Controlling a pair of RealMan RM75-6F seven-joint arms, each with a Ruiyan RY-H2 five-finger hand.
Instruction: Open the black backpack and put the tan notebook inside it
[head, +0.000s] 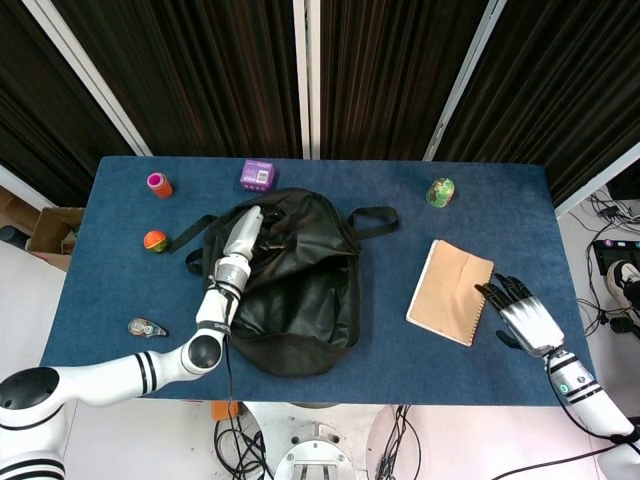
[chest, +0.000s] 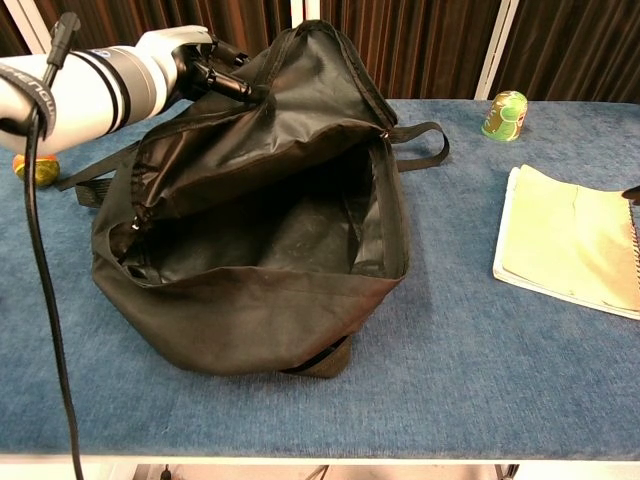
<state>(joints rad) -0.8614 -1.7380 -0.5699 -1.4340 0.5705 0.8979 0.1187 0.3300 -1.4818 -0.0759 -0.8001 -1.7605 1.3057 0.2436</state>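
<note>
The black backpack (head: 300, 290) lies at the table's centre-left with its mouth gaping toward me, and the chest view shows its dark inside (chest: 270, 235). My left hand (head: 243, 235) grips the top flap (chest: 300, 90) and holds it raised and pulled back; the chest view shows this hand (chest: 195, 62) at the upper left. The tan spiral notebook (head: 450, 292) lies flat to the right of the bag, also seen in the chest view as the notebook (chest: 570, 245). My right hand (head: 520, 318) hovers with fingers spread just beyond the notebook's right edge, holding nothing.
A pink-capped orange cylinder (head: 159, 185), a purple box (head: 258, 175) and a green can (head: 440, 192) stand along the far side. An orange-green ball (head: 154, 241) and a small grey object (head: 146, 328) lie left of the bag. Bag straps (head: 375, 220) trail outward.
</note>
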